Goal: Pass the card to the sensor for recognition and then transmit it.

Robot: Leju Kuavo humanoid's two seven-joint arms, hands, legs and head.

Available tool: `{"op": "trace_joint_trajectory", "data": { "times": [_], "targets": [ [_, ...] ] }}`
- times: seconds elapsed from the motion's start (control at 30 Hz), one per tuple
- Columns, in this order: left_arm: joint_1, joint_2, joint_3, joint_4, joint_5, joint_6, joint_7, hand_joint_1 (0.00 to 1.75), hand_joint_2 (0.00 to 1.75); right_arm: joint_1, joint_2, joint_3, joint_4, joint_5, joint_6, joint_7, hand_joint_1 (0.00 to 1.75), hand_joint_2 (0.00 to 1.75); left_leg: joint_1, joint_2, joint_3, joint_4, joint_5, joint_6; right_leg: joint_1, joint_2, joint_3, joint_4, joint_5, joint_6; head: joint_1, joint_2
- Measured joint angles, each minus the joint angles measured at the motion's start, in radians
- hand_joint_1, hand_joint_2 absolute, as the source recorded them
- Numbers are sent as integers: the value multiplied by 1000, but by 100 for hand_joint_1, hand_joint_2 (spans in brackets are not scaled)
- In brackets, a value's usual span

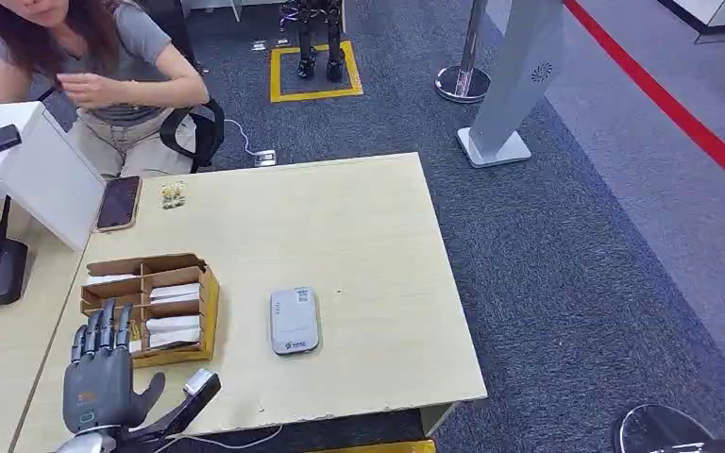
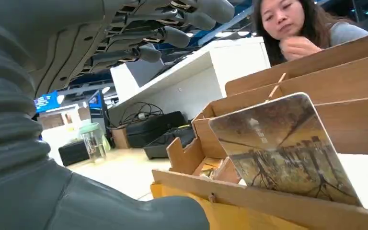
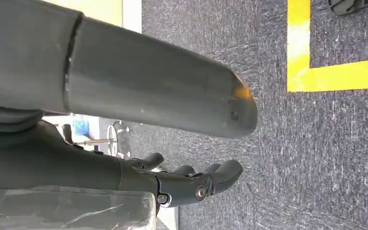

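Card pickup is the step in hand, and nothing is grasped yet. Left hand (image 1: 104,373) hovers with fingers spread apart and straight, holding nothing, its fingertips over the near edge of the box (image 1: 206,311), a brown cardboard tray with dividers standing on the worktop (image 1: 368,245). Cards sit upright in the compartments just ahead of the fingertips; in the left wrist view one card (image 2: 282,148), printed with a picture, leans in a slot just beyond the thumb. The sensor (image 1: 294,321), a small grey pad, lies flat on the worktop to the right of this hand, near the box but apart from it. Right hand (image 3: 191,184) hangs over the carpet, fingers open and extended, nothing in it. Next, the left hand likely needs to drop its fingers into a slot and pinch one card by its top edge, then carry it across to the sensor.
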Motion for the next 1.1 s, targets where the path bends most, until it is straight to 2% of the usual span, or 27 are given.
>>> {"op": "trace_joint_trajectory", "data": {
  "times": [0.8, 1.1],
  "targets": [
    [-47, 5, -19, 116, 0, -5, 9, 0, 175, -1, -8, 0, 0, 16, 13, -3, 0, 0, 0, 0, 0, 0, 0, 0, 0, 0, 0, 0, 0, 0, 0, 0],
    [-75, 35, -88, 135, 0, 10, 74, 0, 175, -1, -10, 0, 0, 17, 14, -3, 0, 0, 0, 0, 0, 0, 0, 0, 0, 0, 0, 0, 0, 0, 0, 0]
  ]
}}
